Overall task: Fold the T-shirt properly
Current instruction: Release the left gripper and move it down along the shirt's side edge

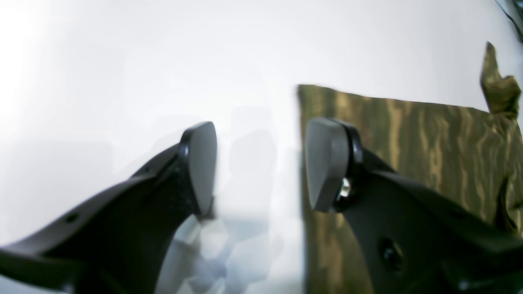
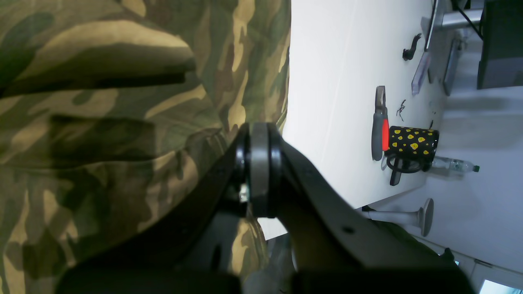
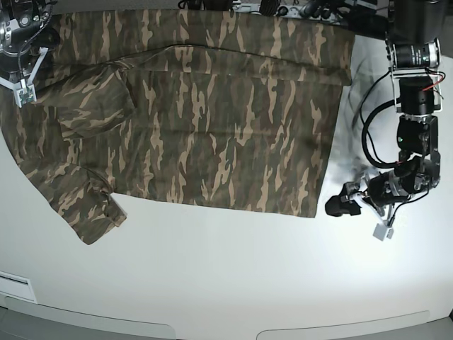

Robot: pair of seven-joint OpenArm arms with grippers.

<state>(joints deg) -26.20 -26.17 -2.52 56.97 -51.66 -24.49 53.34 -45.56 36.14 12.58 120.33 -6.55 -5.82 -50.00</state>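
Observation:
The camouflage T-shirt (image 3: 205,120) lies spread flat on the white table (image 3: 226,283), with its left sleeve folded inward (image 3: 92,99). My left gripper (image 1: 261,163) is open and empty, low over the table at the shirt's near right corner (image 1: 429,147). One pad (image 1: 327,163) hangs over the cloth's edge. It also shows in the base view (image 3: 338,203). My right gripper (image 2: 259,163) is shut, pads together, at the shirt's edge (image 2: 122,122). I cannot see cloth between the pads. Its arm (image 3: 21,35) is at the shirt's top left.
In the right wrist view, a black mug with yellow spots (image 2: 410,143), red-handled pliers (image 2: 380,126) and a clear bottle (image 2: 453,164) lie near the table's edge. Cables and gear (image 3: 283,8) line the far edge in the base view.

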